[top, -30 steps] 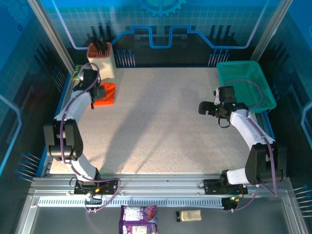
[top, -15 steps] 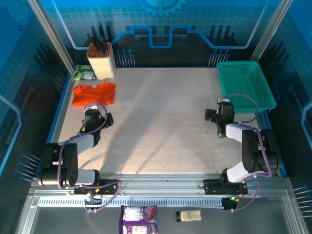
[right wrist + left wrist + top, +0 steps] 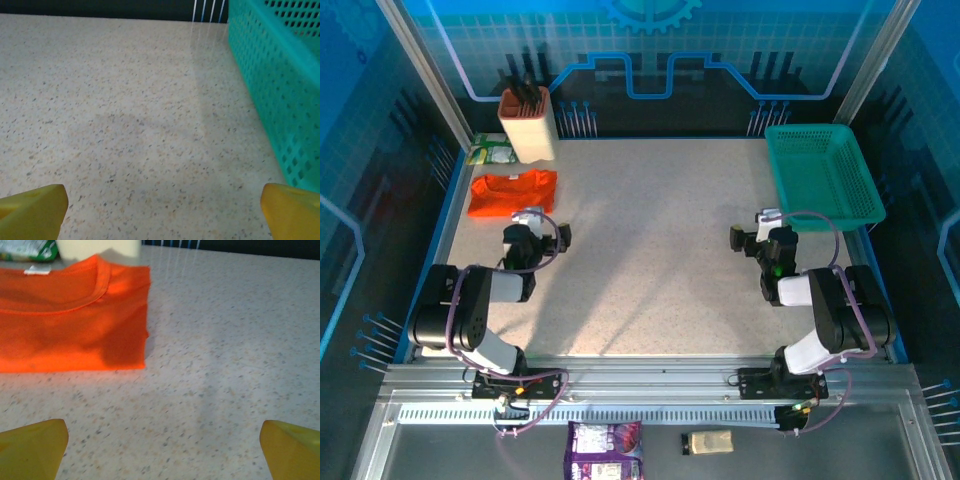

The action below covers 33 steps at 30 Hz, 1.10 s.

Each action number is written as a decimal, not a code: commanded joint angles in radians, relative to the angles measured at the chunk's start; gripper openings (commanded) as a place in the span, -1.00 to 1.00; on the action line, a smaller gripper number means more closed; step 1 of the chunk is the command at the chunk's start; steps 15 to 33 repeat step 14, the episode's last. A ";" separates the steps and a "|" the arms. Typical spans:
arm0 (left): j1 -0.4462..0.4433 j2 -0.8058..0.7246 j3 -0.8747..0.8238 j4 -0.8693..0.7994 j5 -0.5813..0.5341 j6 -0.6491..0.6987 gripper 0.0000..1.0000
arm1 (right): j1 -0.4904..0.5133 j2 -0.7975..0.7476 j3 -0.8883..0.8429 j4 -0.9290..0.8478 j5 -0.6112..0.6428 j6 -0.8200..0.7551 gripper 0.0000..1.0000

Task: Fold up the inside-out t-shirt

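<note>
The inside-out t-shirt (image 3: 513, 192) lies as a flat orange-red folded rectangle at the far left of the table. In the left wrist view the t-shirt (image 3: 70, 320) shows its collar and a small white tag, with bare table between it and my fingers. My left gripper (image 3: 542, 232) is low over the table just in front of the shirt, apart from it. The yellow tips of the left gripper (image 3: 164, 437) stand wide, so it is open with nothing between them. My right gripper (image 3: 752, 238), near the basket's front corner, is also open; the right gripper (image 3: 164, 197) is empty.
A teal mesh basket (image 3: 825, 175) stands at the far right, and the basket wall (image 3: 280, 75) is close beside my right fingers. A beige holder (image 3: 527, 122) with dark tools and a green packet (image 3: 490, 150) stand behind the shirt. A purple packet (image 3: 605, 450) lies below the table's front rail.
Both arms have lowered, and the left one has drawn back toward its base. The left gripper came away from the shirt, which now lies flat and uncovered. The right gripper stayed near the table's right middle.
</note>
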 commanded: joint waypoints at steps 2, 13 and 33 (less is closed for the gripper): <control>-0.014 0.005 -0.005 0.075 -0.022 0.037 0.98 | 0.018 0.006 -0.002 0.077 0.064 -0.006 0.99; -0.013 0.005 -0.003 0.074 -0.018 0.034 0.99 | 0.032 0.011 0.036 0.013 0.023 -0.040 0.99; -0.012 0.005 -0.003 0.073 -0.018 0.035 0.98 | 0.032 0.011 0.031 0.021 0.026 -0.042 0.99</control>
